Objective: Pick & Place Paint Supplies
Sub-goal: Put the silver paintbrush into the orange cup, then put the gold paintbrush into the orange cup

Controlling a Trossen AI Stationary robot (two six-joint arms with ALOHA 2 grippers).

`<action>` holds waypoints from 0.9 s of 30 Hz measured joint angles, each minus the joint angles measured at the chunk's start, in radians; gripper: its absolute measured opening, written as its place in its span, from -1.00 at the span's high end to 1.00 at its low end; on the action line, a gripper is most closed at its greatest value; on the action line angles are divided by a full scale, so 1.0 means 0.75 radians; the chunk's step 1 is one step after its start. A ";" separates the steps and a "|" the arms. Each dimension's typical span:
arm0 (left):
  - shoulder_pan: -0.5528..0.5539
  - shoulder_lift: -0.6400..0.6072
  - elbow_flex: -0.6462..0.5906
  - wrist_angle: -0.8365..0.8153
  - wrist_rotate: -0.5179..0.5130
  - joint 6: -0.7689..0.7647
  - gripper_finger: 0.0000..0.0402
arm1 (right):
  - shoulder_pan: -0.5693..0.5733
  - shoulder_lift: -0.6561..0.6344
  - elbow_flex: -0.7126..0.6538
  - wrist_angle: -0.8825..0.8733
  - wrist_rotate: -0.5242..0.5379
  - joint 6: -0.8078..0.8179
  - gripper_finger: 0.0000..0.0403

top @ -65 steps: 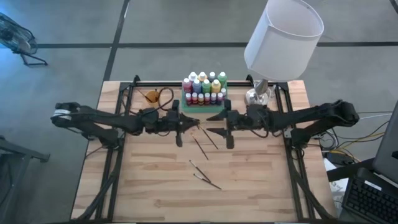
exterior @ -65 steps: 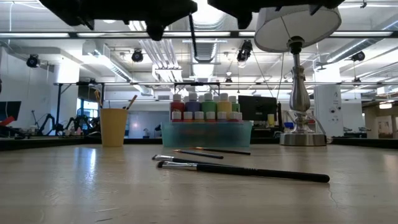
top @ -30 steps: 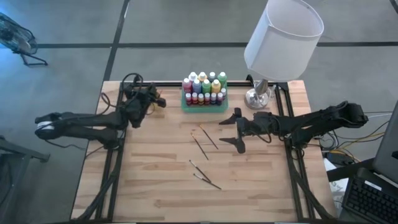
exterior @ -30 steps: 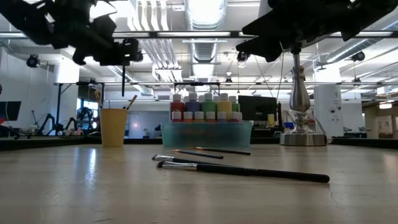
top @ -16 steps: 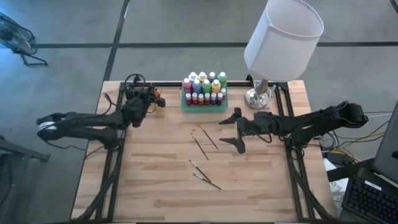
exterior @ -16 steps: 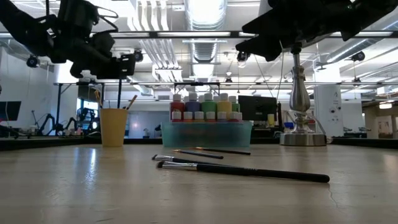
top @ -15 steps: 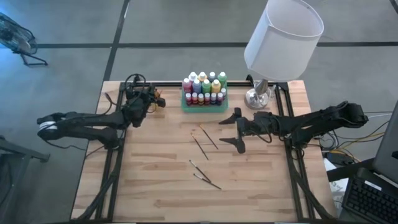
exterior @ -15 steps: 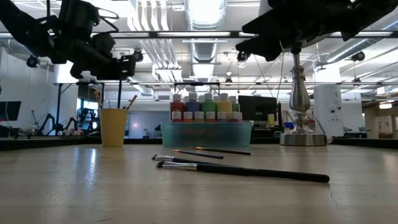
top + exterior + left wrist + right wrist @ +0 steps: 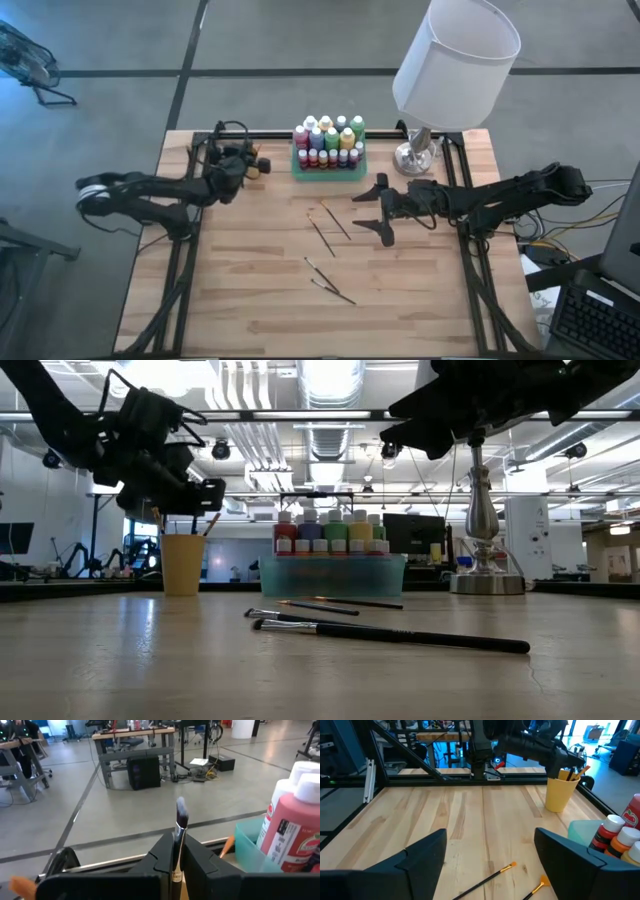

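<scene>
Nearest the front edge of the wooden table (image 9: 250, 300), two paintbrushes (image 9: 325, 281) lie loose, their long axes running diagonally; two more loose brushes (image 9: 328, 225) lie just behind them toward mid-table, also diagonal, with orange tips.

The right gripper (image 9: 372, 211) hangs above the boards beside this second pair, its fingers spread wide and holding nothing. It is the nearer gripper to all four loose brushes, which lie to its left and toward the front. Bare boards surround them, so approach room looks ample.

Farther back, the left gripper (image 9: 236, 163) hovers over the small orange cup (image 9: 182, 564) near the table's rear left. Its fingers are clamped on a paintbrush (image 9: 179, 837), held with the bristles pointing up and the handle between the pads. In the low view the brush's long axis is near vertical, over the cup mouth, where other brush handles already stand. The coming move, by this reading, is a release into the cup, which depends on the handle staying inside the rim.

At the rear centre the paint bottles (image 9: 328, 141) stand upright and packed in the green tray (image 9: 332, 574), just beside the cup. A lamp (image 9: 455, 60) stands at rear right, near the right arm.
</scene>
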 joint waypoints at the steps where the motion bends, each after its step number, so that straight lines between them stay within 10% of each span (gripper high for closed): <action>1: 0.000 0.013 0.000 0.004 0.000 -0.005 0.88 | 0.000 0.000 0.000 0.000 0.000 0.000 -0.47; 15: -0.002 0.074 0.000 0.009 0.019 -0.067 0.83 | 0.001 0.001 -0.001 -0.001 -0.001 0.001 -0.27; 27: -0.008 0.039 0.000 0.003 0.122 -0.063 0.24 | 0.001 0.001 -0.002 -0.023 -0.001 0.004 -0.12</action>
